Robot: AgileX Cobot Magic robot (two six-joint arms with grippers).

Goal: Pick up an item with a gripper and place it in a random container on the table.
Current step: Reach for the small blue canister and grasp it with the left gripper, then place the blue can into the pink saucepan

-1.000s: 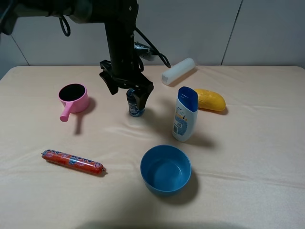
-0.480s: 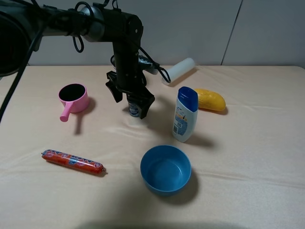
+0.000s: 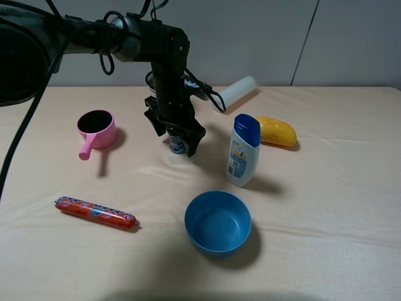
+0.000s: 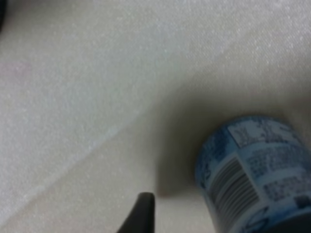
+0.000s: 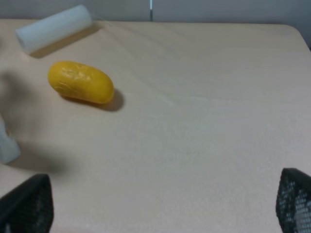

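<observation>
The small dark jar with a blue label (image 3: 177,145) stands upright on the beige table (image 3: 326,207), just left of the centre. My left gripper (image 3: 175,139) is low over it, open, with one black finger on each side of the jar. In the left wrist view the jar (image 4: 257,174) fills the lower right and one fingertip (image 4: 141,213) shows beside it, apart from it. The pink saucepan (image 3: 96,128) sits to the left, handle pointing toward the front. My right gripper (image 5: 160,208) is open, its fingers (image 5: 26,204) wide apart over bare cloth.
A white-and-blue shampoo bottle (image 3: 244,150) stands right of the jar. A blue bowl (image 3: 217,222) is in front, a yellow oval object (image 3: 276,131) and a white cylinder (image 3: 237,92) behind, a red sausage (image 3: 95,212) at front left.
My left gripper has come down and its fingers now straddle the jar lower than before. The jar and other objects have not moved.
</observation>
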